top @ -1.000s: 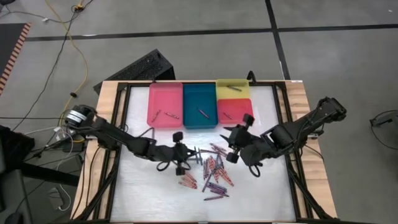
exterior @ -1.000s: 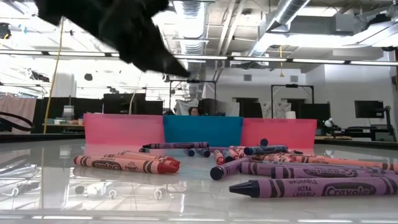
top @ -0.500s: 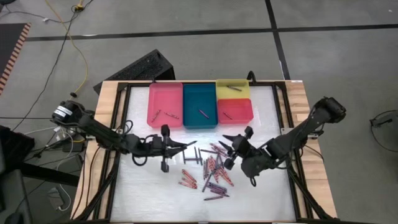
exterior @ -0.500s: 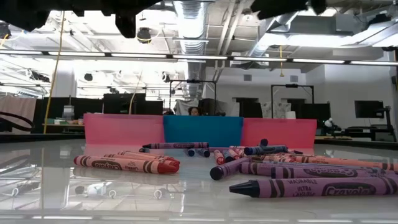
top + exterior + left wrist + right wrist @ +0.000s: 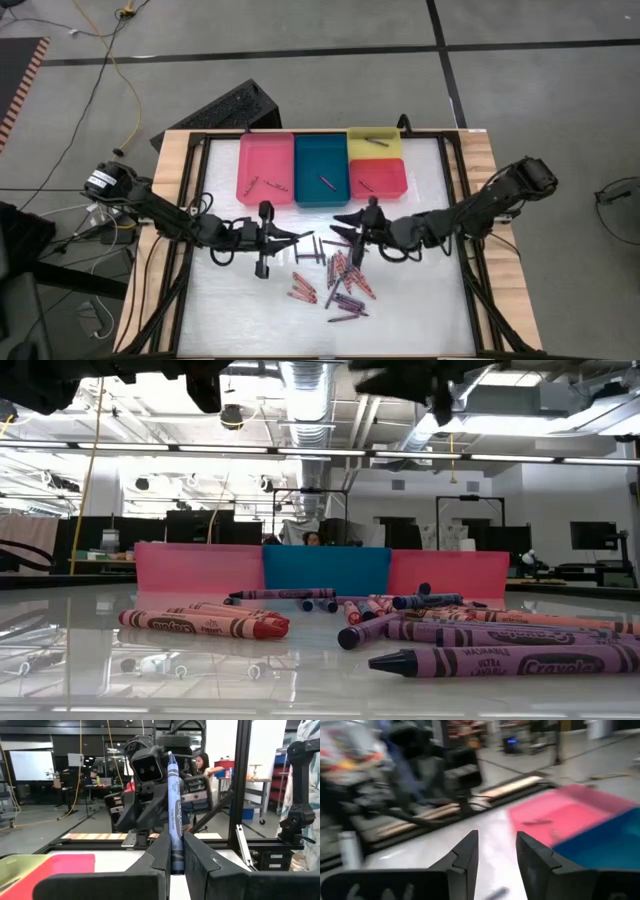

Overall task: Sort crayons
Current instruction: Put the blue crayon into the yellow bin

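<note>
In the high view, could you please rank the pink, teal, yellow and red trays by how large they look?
1. Pink tray and teal tray: look alike, no clear order.
2. Red tray.
3. Yellow tray, slightly smaller than the red one.

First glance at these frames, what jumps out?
The left gripper, raised over the table's middle, is shut on a blue-grey paper-wrapped crayon standing upright between its fingers. Facing it, the right gripper hangs open and empty just in front of the teal plastic tray. Below them, a loose pile of red, pink and purple crayons lies scattered on the white tabletop.
</note>
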Motion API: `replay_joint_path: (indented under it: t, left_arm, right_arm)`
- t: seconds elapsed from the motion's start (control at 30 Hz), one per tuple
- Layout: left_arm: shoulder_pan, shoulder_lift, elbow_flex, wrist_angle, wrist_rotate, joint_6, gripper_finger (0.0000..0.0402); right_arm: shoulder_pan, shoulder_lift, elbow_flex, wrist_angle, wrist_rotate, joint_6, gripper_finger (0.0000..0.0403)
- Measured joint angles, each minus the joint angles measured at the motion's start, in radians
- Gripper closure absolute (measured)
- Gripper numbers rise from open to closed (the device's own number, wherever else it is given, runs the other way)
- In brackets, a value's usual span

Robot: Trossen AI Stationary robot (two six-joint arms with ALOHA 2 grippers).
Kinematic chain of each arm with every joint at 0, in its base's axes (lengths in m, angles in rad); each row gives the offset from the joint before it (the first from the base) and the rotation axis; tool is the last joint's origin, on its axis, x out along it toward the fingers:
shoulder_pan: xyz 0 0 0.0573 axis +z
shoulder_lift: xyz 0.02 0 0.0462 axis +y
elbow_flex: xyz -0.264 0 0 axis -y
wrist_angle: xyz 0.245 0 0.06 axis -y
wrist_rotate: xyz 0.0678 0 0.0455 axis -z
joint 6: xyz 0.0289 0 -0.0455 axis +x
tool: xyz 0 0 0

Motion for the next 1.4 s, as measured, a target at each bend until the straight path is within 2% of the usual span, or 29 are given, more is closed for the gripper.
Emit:
replay_joint_path:
  t: [0.07, 0.13, 0.43, 0.57, 0.73, 0.9, 1.03, 1.3, 1.4]
  left_arm:
    - [0.0, 0.0, 0.0, 0.0, 0.0, 0.0, 0.0384]
    - [0.0, 0.0, 0.0, 0.0, 0.0, 0.0, 0.0384]
    - [0.0, 0.0, 0.0, 0.0, 0.004, 0.0, 0.0384]
    - [0.005, 0.001, 0.0, 0.016, 0.009, 0.015, 0.0384]
    - [0.012, 0.001, 0.001, 0.032, 0.02, 0.02, 0.0384]
    - [0.013, 0.001, 0.001, 0.024, 0.021, 0.03, 0.0384]
    - [0.011, 0.0, 0.001, 0.023, 0.027, 0.03, 0.0384]
    - [0.011, 0.001, 0.002, -0.002, 0.026, 0.047, 0.0384]
    - [0.013, 0.001, 0.002, -0.013, -0.004, 0.047, 0.0384]
  right_arm:
    - [-0.023, 0.0, 0.0, 0.034, -0.086, 0.0, 0.027]
    - [-0.038, 0.0, 0.0, 0.071, -0.129, -0.001, 0.027]
    - [-0.062, 0.0, 0.0, 0.126, -0.136, -0.085, 0.026]
    - [-0.056, 0.052, 0.011, 0.217, -0.136, -0.19, 0.0237]
    - [-0.054, 0.173, 0.092, 0.291, -0.136, -0.335, 0.0192]
    - [-0.055, 0.26, 0.182, 0.289, -0.136, -0.396, 0.0161]
    - [-0.045, 0.291, 0.221, 0.278, -0.134, -0.422, 0.0157]
    - [-0.014, 0.257, 0.24, 0.141, -0.128, -0.42, 0.0157]
    - [0.01, 0.23, 0.241, 0.119, -0.134, -0.42, 0.0157]
